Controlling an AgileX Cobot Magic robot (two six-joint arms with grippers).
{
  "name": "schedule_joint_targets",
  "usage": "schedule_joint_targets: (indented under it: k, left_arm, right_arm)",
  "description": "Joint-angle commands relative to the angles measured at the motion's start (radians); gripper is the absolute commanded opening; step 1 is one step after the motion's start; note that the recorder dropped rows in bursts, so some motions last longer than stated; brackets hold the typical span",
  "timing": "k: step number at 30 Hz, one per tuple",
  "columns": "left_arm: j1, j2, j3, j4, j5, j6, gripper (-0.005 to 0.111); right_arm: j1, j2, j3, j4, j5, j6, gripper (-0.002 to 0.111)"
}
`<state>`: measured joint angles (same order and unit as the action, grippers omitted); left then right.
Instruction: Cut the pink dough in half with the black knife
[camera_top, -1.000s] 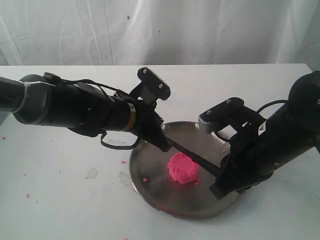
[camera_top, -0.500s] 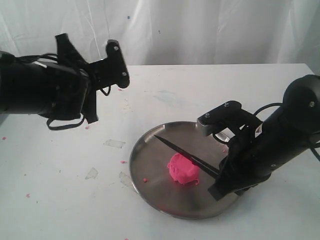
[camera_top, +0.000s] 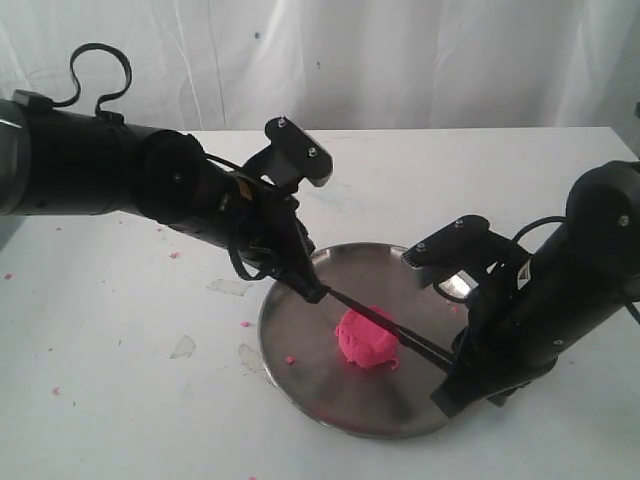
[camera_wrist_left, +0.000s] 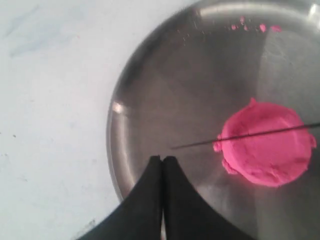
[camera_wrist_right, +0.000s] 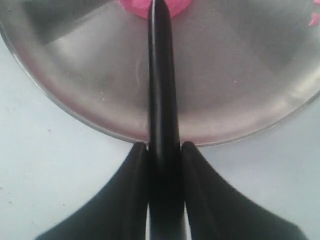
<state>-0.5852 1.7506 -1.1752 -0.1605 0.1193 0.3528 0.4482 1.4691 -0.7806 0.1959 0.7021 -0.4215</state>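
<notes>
Cutting step in hand, judged: right gripper (camera_top: 452, 383), near front-right edge of counter, clamped on handle of black knife (camera_top: 385, 322); blade lies edge-down across top of pink dough (camera_top: 366, 337). Dough: one lump, uncut, on steel plate (camera_top: 300, 345), front-centre of counter. Left gripper (camera_top: 312, 293) farther back, fingers pressed together, empty, tip at knife point. Next move calls for downward press through to plate. Count: one knife, one dough, one plate, two grippers.

Bright, even light washes the white bench (camera_top: 120, 400) (soft shadows only), with glare on the steel plate (camera_wrist_left: 116, 107) and blurry wrist views.
</notes>
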Motion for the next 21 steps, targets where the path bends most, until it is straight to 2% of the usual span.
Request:
schedule_joint_targets:
  k: [1, 9, 11, 12, 14, 19, 21]
  left_arm:
    - [-0.007, 0.017, 0.004, -0.017, -0.075, 0.003, 0.0]
    - [-0.007, 0.078, 0.004, -0.013, -0.14, 0.003, 0.0]
    - [-0.008, 0.078, 0.004, -0.026, -0.131, -0.068, 0.0]
    - [-0.018, 0.076, 0.004, -0.039, -0.139, -0.17, 0.0]
    - [-0.037, 0.076, 0.004, -0.036, -0.154, -0.169, 0.0]
    - [-0.045, 0.09, 0.004, 0.115, -0.173, -0.162, 0.0]
    - [-0.045, 0.12, 0.004, 0.121, -0.201, -0.162, 0.0]
  right_arm:
    - [0.002, -0.002, 0.02, -0.003, -0.035, 0.008, 0.0]
    - [0.002, 0.0, 0.06, 0.038, -0.102, 0.008, 0.0]
    - [0.002, 0.008, 0.06, 0.039, -0.103, 0.008, 0.0]
    - [0.002, 0.022, 0.06, 0.063, -0.104, 0.008, 0.0]
    - [0.002, 0.053, 0.06, 0.076, -0.104, 0.008, 0.0]
    - [0.002, 0.076, 0.06, 0.086, -0.101, 0.008, 0.0]
    - [0.002, 0.079, 0.06, 0.088, -0.101, 0.008, 0.0]
